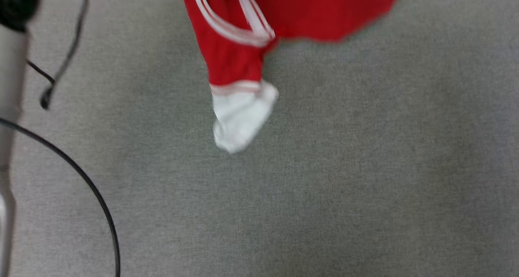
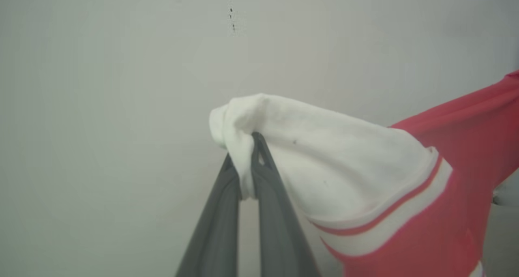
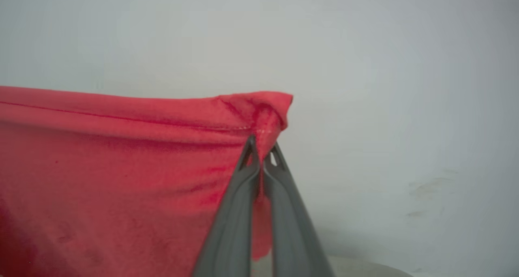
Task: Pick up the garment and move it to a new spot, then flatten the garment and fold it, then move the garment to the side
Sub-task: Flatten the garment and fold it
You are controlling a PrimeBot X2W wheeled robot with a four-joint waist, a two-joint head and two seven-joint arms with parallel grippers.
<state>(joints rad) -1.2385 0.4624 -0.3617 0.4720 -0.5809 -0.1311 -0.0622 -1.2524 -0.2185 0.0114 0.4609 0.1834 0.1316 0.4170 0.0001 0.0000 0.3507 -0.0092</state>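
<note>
The red jersey T-shirt (image 2: 466,155) is up in the air with both arms holding it. The left gripper (image 2: 244,150) has its two dark fingers squeezed together on the edge of a white sleeve end (image 2: 324,159), and a little fold of white cloth is bunched over and between the tips. From that pinch the sleeve runs off to the gripper's right in the left wrist view, past the red-and-white striped trim (image 2: 377,224) and into the red body.

The right gripper (image 3: 261,153) is pressed together too. It's nipping a red hemmed corner of the shirt right at its tips, and the corner curls over just above them. The rest of the red cloth stretches away to that gripper's left, with a small flap hanging down between the fingers. Behind both grippers there's just a pale wall (image 3: 385,66).

The head view is pretty blurry. The shirt hangs in from the top edge, with the striped collar (image 1: 227,27) looping across it. One dangling sleeve (image 1: 239,119) with a white tip hangs lowest, over a grey surface (image 1: 344,187). I can't tell whether the tip touches it. A black cable (image 1: 95,196) curves along the left side.
</note>
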